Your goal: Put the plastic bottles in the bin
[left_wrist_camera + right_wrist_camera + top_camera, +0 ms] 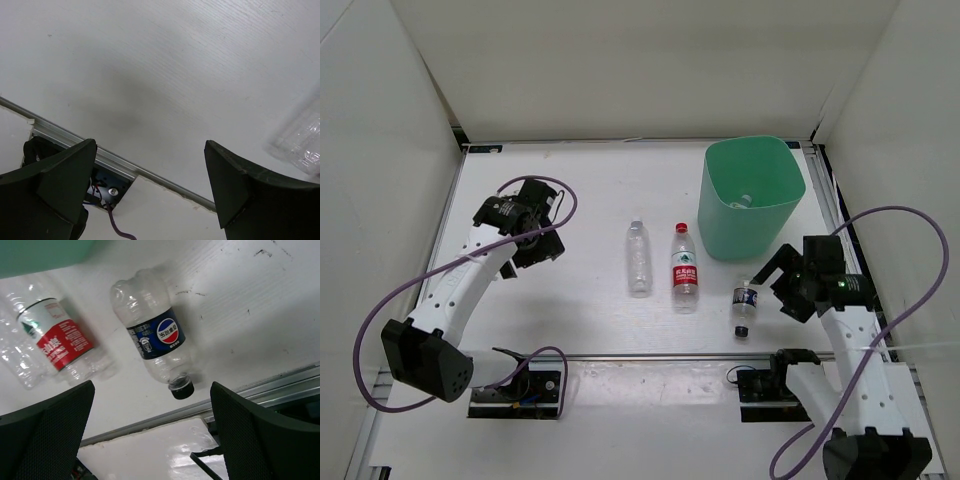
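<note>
4 plastic bottles show: 3 lie in a row on the bench (570,190), a plain clear bottle (639,257), a red-labelled bottle (685,268) just beside it and a short dark-labelled bottle (745,308) near the front rail (650,355), and 1 more bottle (744,200) lies inside the 1 mint-green bin (745,240) at the back right. The jaws of the left arm (470,280) stand wide apart over bare bench left of the row, holding nothing; the jaws of the right arm (850,340) are spread wide and empty, just beside the short dark-labelled bottle
</note>
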Controlling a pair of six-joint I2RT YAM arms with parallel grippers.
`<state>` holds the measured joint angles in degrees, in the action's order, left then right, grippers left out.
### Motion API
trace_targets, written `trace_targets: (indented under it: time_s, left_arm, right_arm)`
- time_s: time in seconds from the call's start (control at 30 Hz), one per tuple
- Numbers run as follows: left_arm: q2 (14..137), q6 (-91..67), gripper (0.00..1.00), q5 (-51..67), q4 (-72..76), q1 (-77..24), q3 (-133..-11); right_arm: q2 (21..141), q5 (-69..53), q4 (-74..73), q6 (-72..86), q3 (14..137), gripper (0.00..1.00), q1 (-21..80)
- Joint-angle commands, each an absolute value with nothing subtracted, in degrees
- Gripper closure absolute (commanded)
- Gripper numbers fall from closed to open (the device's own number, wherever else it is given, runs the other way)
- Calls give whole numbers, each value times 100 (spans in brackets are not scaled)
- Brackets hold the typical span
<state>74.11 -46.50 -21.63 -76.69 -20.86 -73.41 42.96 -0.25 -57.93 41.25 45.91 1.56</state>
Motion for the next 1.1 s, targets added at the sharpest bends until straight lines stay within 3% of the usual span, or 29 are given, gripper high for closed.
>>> trace_targets:
  time_s: [0.0,0.47,0.7,0.8,0.83,0.93,1.07]
  left_arm:
    - [7365,-4571,0,-2065,-7497,-2118,-7444]
    - [7198,-4570,0,-1898,-7497,-2118,-7208]
    - [7146,-4719,0,-2249,-7611,-2118,-7207]
    - [6910,-4799,0,-2407,-7454,-2118,-7137]
    - [6813,-4799,0,-2408,-7340,-2118,-7058]
    - [6338,-4676,0,-2408,-6777,-2118,-6689]
    - [5863,-4641,0,-2487,-6364,-2118,-6495]
  right_arm:
    - [4586,-35,-5107,4324,4465,0,185]
    - [6591,492,-4289,4729,3955,3,1081]
    - [6514,439,-4982,4614,4025,23,1081]
    - [6014,168,-5456,4343,4025,40,1081]
    - [5846,167,-5554,4342,4025,51,1081]
    - [5143,105,-6037,4289,4287,67,1081]
    - [4685,53,-6810,4342,5552,77,1081]
